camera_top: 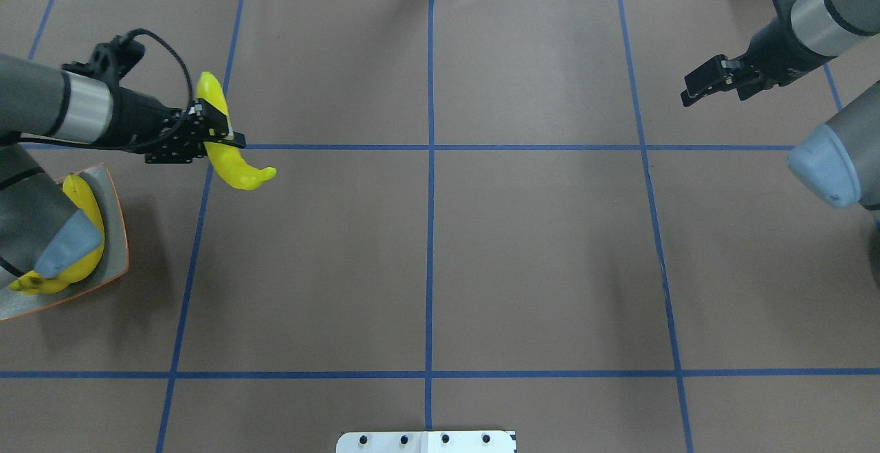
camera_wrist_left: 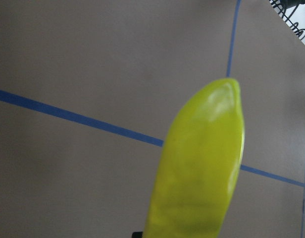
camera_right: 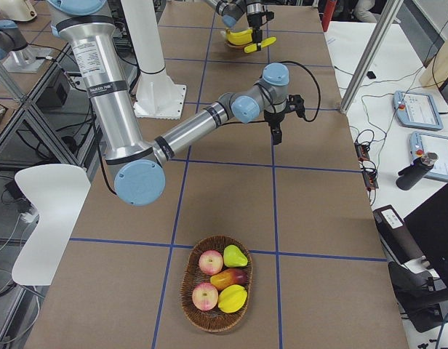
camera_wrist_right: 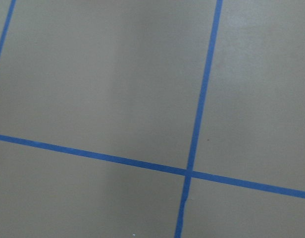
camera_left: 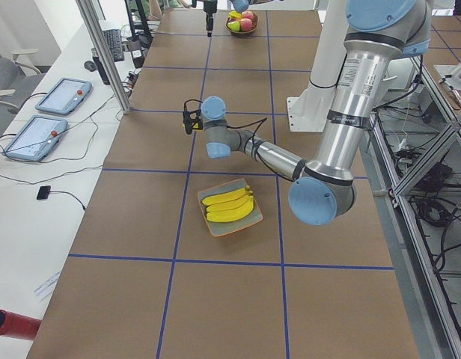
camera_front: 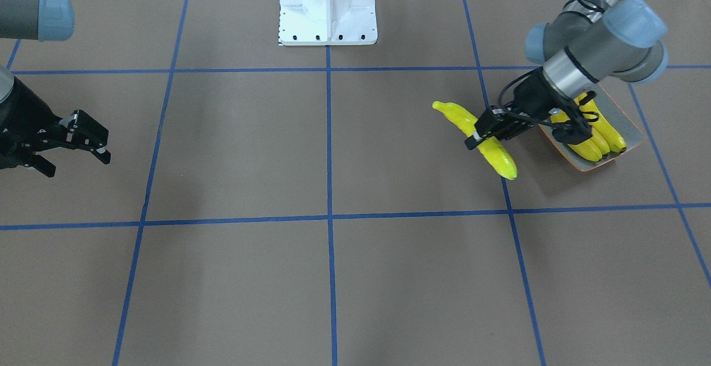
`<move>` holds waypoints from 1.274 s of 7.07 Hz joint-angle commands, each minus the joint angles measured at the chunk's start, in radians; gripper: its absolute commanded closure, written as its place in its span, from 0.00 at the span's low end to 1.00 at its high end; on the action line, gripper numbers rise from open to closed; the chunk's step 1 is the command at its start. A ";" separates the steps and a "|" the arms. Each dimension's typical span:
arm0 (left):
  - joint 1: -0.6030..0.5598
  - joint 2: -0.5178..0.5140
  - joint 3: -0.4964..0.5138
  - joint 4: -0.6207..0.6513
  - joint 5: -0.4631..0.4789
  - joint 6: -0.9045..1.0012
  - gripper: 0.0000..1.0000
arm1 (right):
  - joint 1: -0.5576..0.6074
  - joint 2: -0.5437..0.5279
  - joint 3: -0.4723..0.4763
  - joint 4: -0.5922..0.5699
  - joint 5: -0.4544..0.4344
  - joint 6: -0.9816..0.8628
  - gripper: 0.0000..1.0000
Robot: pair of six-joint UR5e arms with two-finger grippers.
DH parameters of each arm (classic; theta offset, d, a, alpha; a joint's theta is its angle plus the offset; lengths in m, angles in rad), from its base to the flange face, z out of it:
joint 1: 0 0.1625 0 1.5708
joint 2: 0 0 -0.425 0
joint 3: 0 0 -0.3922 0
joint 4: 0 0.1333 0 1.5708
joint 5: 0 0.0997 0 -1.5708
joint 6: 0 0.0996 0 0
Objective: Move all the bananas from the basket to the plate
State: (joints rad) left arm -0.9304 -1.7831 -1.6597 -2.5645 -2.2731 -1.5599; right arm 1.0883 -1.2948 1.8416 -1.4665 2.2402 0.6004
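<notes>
My left gripper (camera_top: 214, 138) is shut on a yellow banana (camera_top: 230, 157) and holds it above the table, a short way from the plate (camera_top: 113, 233). The front-facing view shows that banana (camera_front: 494, 155) just beside the plate (camera_front: 625, 124), where three other bananas (camera_front: 597, 138) lie side by side. The held banana (camera_wrist_left: 202, 168) takes up the lower middle of the left wrist view. The wicker basket (camera_right: 188, 291) sits at the table's other end with apples and other fruit, and I see no banana in it. My right gripper (camera_front: 78, 152) hangs open and empty above bare table.
The white robot base (camera_front: 328, 5) stands at the middle of the near table edge. Blue tape lines (camera_wrist_right: 192, 171) cross the brown table. Two tablets (camera_left: 47, 120) and cables lie on a side bench. A white chair (camera_right: 49, 211) stands beside the table.
</notes>
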 commanded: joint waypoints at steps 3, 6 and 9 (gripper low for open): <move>-0.205 0.313 -0.031 -0.006 -0.156 0.224 1.00 | 0.001 -0.057 -0.001 0.011 -0.002 -0.011 0.00; -0.291 0.439 -0.020 -0.006 -0.255 0.438 1.00 | 0.001 -0.061 -0.002 0.011 -0.001 -0.005 0.00; -0.280 0.449 0.021 -0.003 -0.255 0.555 1.00 | 0.001 -0.074 -0.002 0.011 0.001 -0.005 0.00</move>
State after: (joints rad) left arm -1.2129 -1.3378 -1.6606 -2.5693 -2.5265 -1.0556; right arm 1.0891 -1.3654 1.8394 -1.4558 2.2406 0.5930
